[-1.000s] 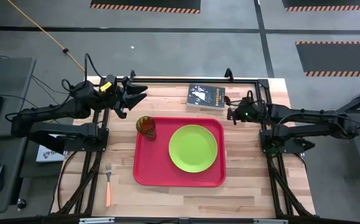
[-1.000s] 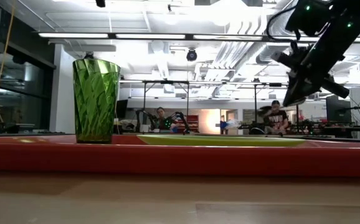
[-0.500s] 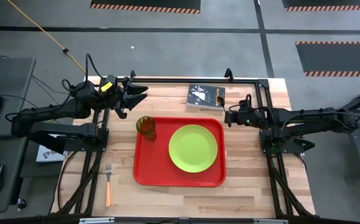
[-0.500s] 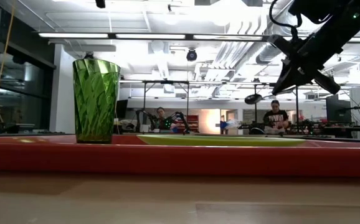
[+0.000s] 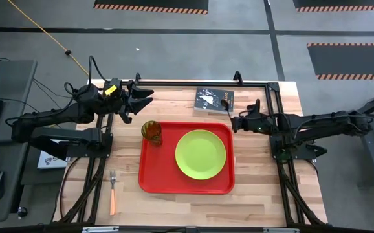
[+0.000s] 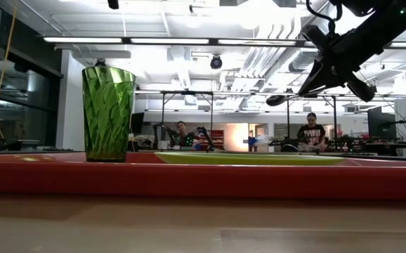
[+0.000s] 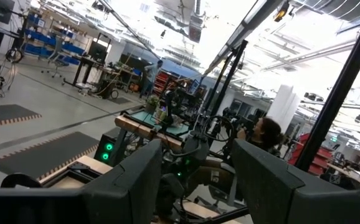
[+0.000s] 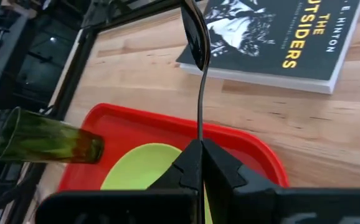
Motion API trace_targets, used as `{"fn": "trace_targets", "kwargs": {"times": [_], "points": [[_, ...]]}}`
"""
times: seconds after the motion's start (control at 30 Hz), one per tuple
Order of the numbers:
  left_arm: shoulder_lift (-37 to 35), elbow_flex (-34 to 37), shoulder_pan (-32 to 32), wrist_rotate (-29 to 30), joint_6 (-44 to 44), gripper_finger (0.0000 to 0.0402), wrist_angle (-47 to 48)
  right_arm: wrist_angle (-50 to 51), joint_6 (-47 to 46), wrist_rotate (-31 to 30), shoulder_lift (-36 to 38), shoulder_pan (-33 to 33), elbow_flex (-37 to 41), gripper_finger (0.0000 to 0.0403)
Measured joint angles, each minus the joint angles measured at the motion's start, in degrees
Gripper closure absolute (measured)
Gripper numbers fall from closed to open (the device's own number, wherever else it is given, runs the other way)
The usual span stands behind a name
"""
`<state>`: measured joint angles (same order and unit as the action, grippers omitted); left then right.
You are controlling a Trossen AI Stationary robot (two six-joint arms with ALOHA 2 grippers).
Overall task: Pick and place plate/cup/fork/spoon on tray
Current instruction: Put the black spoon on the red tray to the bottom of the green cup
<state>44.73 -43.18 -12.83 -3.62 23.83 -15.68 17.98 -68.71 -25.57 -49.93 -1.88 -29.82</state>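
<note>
The red tray [image 5: 146, 176] lies mid-table. On it the lime-green plate [image 5: 200, 154] lies flat and the green cup [image 5: 151, 131] stands upright at its far left corner; the cup also shows in the low view [image 6: 108, 112]. The orange-handled fork [image 5: 112, 192] lies on the table left of the tray. My right gripper [image 5: 234, 120] is above the tray's far right corner, shut on the spoon [image 8: 198, 81], whose bowl [image 5: 225, 102] reaches over the book. My left gripper [image 5: 142, 97] is open and empty, raised at the far left. My right gripper pinches the spoon's dark handle [image 8: 200, 138] between its two fingers. The fingers lie along the handle, coming from the table's right. The spoon sticks out ahead of the fingertips, bowl [image 6: 277, 100] foremost, lifted clear of table and tray.
A dark book [image 5: 213, 100] lies on the table just behind the tray's far right corner, under the spoon's bowl. A black frame runs around the table's edges. There is bare wood to the right of the tray. People sit in the room beyond the table.
My right gripper has gone toward the table's left edge, to the tray's far right corner, keeping hold of the spoon. It has tipped from pointing down toward level, and the spoon's bowl has risen and swung out ahead of it.
</note>
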Motion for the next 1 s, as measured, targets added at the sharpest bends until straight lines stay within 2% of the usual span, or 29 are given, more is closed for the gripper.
{"fn": "trace_targets", "kwargs": {"times": [0.4, 1.0], "points": [[0.6, 0.0, 0.0, 1.5, 0.0, 0.0213, 0.2, -8.5, 3.3, -1.1, 0.0, 1.6, 0.0, 0.0403], [6.3, 0.0, 0.0, 1.5, 0.1, 0.0213, -1.3, -17.9, 9.4, -2.6, 0.0, 1.6, 0.0, 0.0403]]}}
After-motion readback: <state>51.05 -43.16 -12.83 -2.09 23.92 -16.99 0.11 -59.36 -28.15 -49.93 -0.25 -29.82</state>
